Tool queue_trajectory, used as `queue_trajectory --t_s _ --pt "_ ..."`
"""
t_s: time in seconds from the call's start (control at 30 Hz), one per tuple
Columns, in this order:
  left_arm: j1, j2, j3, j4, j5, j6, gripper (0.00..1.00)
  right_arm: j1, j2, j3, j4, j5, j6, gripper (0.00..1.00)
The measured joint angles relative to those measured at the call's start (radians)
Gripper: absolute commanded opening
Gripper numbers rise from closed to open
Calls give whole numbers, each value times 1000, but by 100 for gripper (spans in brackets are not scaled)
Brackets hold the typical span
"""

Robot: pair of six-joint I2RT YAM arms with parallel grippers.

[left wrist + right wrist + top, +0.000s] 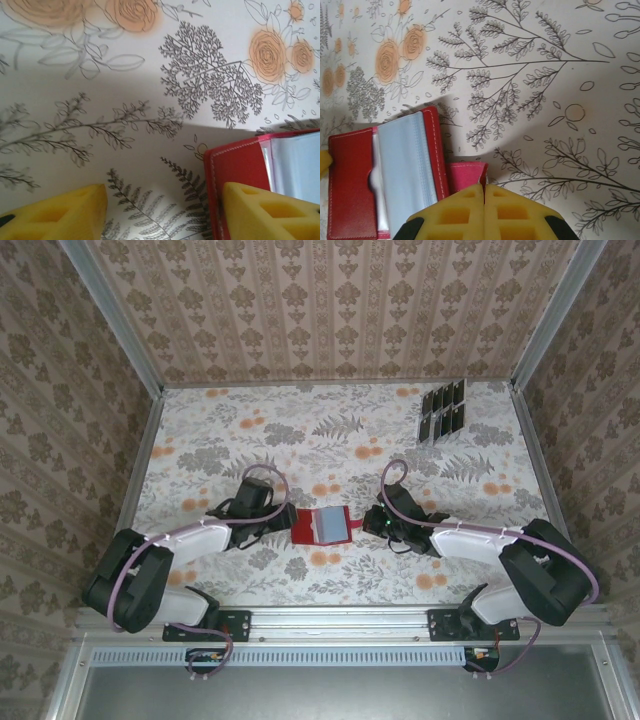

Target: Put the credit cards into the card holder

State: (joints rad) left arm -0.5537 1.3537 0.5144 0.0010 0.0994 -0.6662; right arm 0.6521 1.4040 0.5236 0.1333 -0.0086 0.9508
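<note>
The red card holder (322, 525) lies open on the floral table between my two arms, its pale blue-grey sleeves facing up. My left gripper (283, 524) is open, its jaws wide apart; in the left wrist view (165, 192) one yellow finger (250, 205) rests over the card holder's red left flap (235, 165). My right gripper (366, 526) is shut on the card holder's pink-red closing tab (465, 175), whose edge is pinched between the fingertips (484, 186). Several black credit cards (443, 410) stand in rows at the back right, far from both grippers.
Patterned walls with metal corner posts enclose the table on three sides. A metal rail (330, 618) carrying both arm bases runs along the near edge. Bare floral tabletop (300, 435) stretches between the card holder and the back wall.
</note>
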Motion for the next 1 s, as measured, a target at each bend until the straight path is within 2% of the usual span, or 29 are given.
queue_trajectory --t_s 0.1,0.2,0.6,0.83,1.0 --pt "-1 12 50 -69 -42 41 65 0 19 0 -1 10 0 12" --pt "-2 28 83 -107 -75 78 65 0 32 0 -2 22 -2 21" --pt "-15 131 164 -198 -142 178 66 -1 37 6 -39 28 -13 39" --pt "-15 142 271 -261 -152 232 69 -1 -121 26 -118 1 -35 43" --pt "-21 68 305 -296 -148 241 70 11 -240 54 -181 -17 -42 43"
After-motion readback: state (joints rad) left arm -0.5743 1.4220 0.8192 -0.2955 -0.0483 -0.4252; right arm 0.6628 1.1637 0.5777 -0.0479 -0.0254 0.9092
